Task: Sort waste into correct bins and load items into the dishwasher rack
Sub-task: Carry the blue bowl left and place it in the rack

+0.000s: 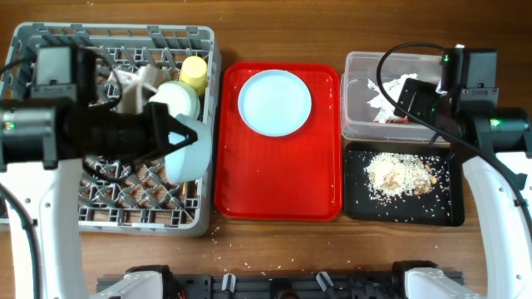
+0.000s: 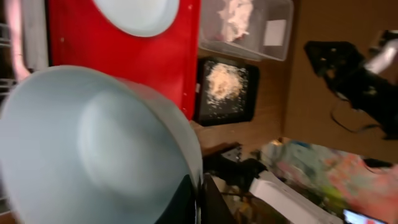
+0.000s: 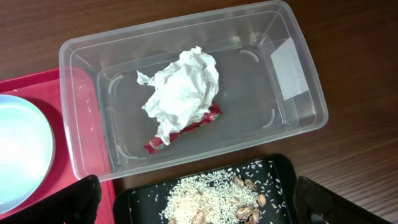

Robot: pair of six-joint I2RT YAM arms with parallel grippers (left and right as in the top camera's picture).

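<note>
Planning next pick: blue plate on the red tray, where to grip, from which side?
Likely pinch the plate rim at its near edge, from above: it lies flat on the red tray, and bare tray there leaves finger room.

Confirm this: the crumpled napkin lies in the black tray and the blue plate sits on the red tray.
Wrong in one respect. The crumpled napkin lies in the clear tub, not the black tray, as the right wrist view shows. The blue plate does sit on the red tray.
</note>
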